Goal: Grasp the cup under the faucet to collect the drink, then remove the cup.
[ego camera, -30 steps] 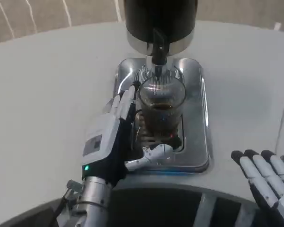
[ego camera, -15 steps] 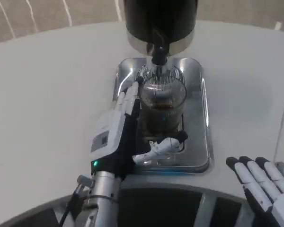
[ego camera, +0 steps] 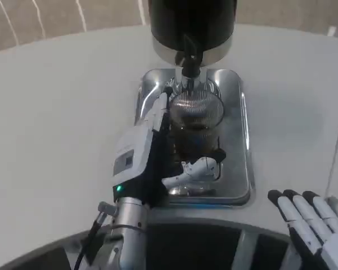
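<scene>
Shifted fwd since earlier: left hand point(ego camera: 149, 163) now wrapped round ribbed clear glass cup point(ego camera: 196, 121) w/ dark drink, under black faucet point(ego camera: 190, 56) on steel drip tray point(ego camera: 239, 135). Right hand point(ego camera: 310, 225) spread, idle. Risk: jerky pull-out, spill.

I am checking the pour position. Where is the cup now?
In the head view the cup stands on the metal drip tray, directly under the faucet, with the left hand wrapped around its left side.
</scene>
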`<action>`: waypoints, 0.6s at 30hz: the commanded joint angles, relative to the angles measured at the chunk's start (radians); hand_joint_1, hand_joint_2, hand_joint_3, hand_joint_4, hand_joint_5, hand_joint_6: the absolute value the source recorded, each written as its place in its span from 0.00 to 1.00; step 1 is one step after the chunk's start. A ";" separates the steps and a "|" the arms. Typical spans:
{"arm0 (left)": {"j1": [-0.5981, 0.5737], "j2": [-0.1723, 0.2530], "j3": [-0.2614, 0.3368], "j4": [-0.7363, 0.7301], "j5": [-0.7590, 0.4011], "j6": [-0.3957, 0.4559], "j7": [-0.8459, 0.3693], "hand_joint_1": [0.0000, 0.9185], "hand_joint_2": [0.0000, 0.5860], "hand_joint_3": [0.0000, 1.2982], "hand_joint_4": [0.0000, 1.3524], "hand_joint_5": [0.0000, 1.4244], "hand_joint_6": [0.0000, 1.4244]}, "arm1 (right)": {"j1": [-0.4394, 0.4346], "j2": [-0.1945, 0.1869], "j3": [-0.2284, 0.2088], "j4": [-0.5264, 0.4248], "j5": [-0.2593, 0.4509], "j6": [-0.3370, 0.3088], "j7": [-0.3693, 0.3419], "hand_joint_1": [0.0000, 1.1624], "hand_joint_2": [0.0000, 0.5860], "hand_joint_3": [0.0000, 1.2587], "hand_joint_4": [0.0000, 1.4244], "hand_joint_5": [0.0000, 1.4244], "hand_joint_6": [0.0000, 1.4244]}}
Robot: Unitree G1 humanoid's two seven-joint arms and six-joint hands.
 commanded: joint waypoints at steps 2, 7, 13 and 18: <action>-0.023 -0.010 -0.014 0.029 0.001 0.030 0.015 0.35 0.09 0.00 0.00 0.09 0.12 | 0.006 0.012 0.004 -0.019 -0.002 0.004 0.022 0.56 0.59 0.00 0.00 0.00 0.00; -0.034 -0.013 -0.011 0.047 -0.038 -0.007 -0.013 0.39 0.09 0.00 0.00 0.13 0.17 | 0.003 0.023 0.005 -0.030 -0.007 0.009 0.043 0.56 0.59 0.00 0.00 0.00 0.00; -0.032 -0.026 -0.010 0.073 -0.069 -0.067 0.003 0.42 0.09 0.00 0.00 0.15 0.19 | -0.004 0.029 0.006 -0.045 -0.003 0.019 0.070 0.56 0.59 0.00 0.00 0.00 0.00; -0.046 -0.045 -0.014 0.104 -0.065 -0.066 0.021 0.45 0.09 0.00 0.00 0.18 0.24 | -0.023 0.034 0.004 -0.058 0.002 0.033 0.095 0.56 0.59 0.00 0.00 0.00 0.00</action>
